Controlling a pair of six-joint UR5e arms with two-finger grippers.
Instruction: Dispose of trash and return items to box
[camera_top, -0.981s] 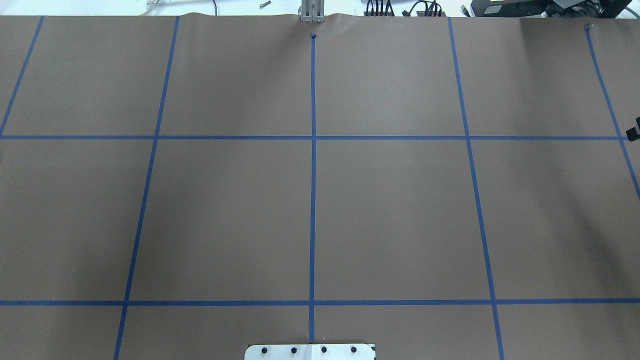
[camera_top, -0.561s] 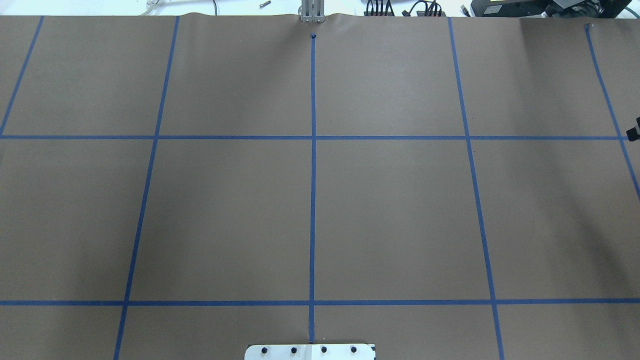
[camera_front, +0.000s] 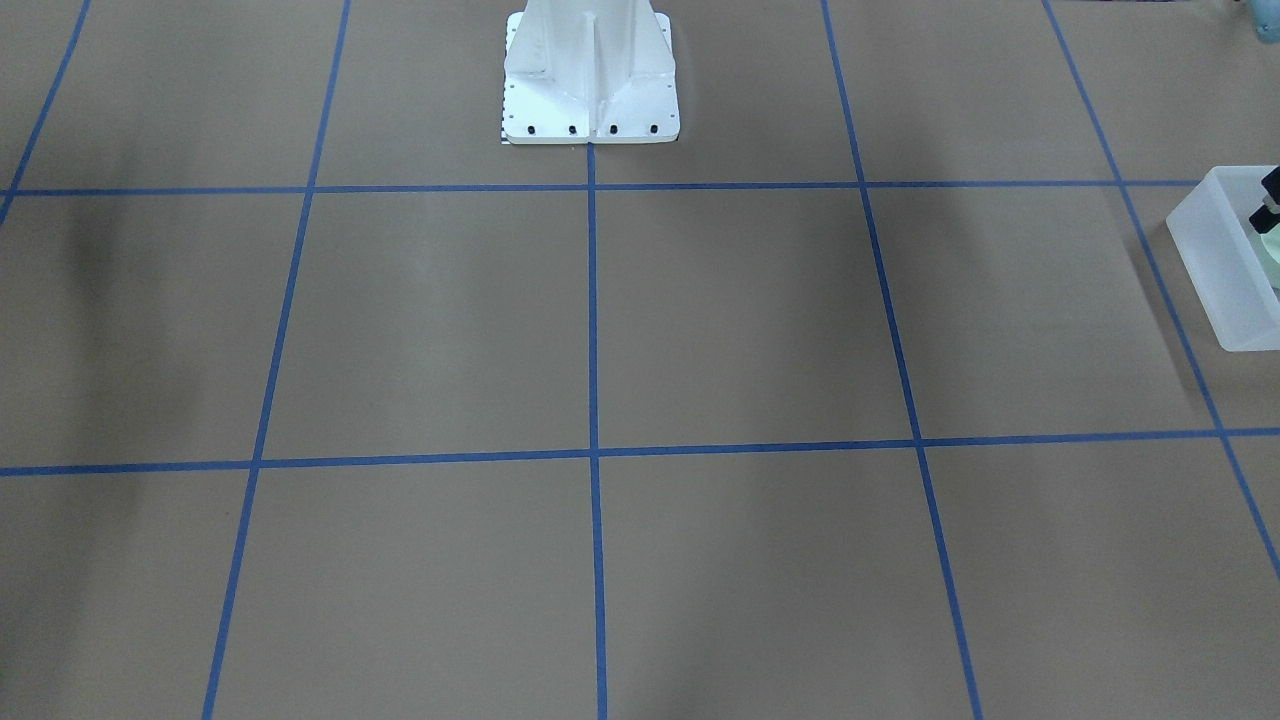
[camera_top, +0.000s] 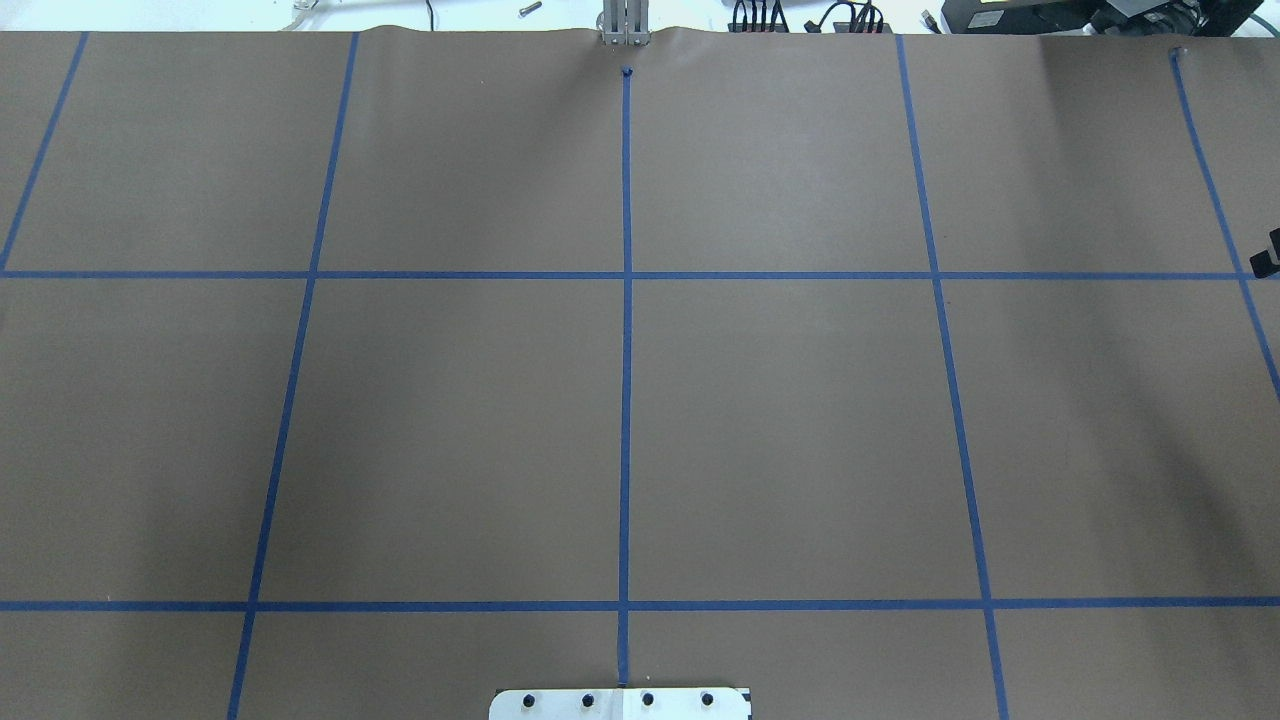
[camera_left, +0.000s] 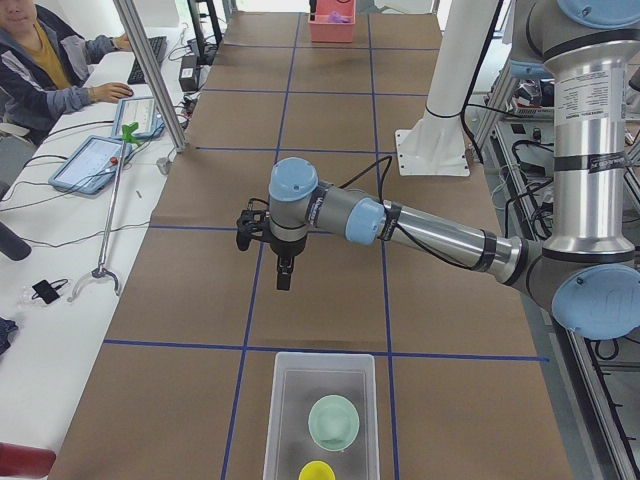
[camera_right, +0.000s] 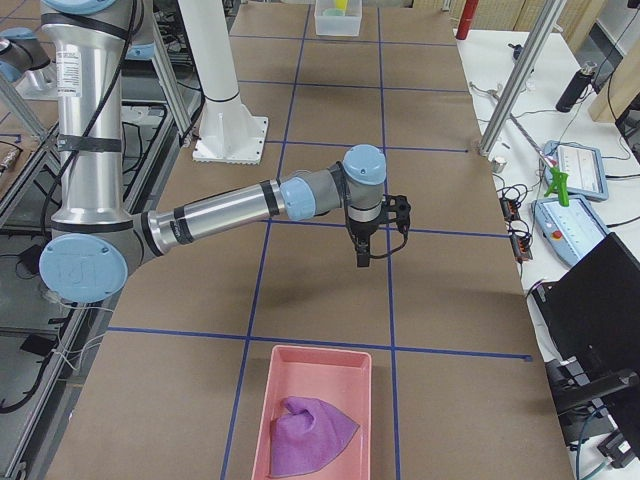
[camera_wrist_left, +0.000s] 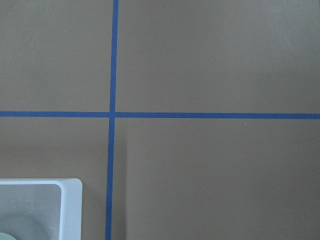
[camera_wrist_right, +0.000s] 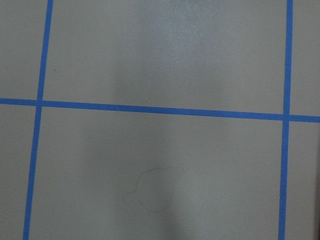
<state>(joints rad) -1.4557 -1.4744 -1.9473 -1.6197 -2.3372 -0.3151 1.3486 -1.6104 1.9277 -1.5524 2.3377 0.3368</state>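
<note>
With the bowl (camera_left: 334, 422) and cup (camera_left: 318, 470) lying in the box (camera_left: 320, 358) at the desk's (camera_left: 330, 300) left end, returning looked done (whether either arm's jaws were spread, I could not tell), so the next move called only for parking both arms.

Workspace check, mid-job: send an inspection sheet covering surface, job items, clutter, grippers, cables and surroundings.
Surface: brown paper marked with a blue tape grid.
Job's things: frosted box at the table's left end holds the green bowl and the yellow cup.
Clutter: pink tray at the right end, purple cloth inside.
Grippers: left gripper and right gripper hang above the table; open or shut cannot be told.
Cables: black cable loops over the left wrist; plugs beyond the far edge.
Surroundings: seated operator, tablets on the side desk.
</note>
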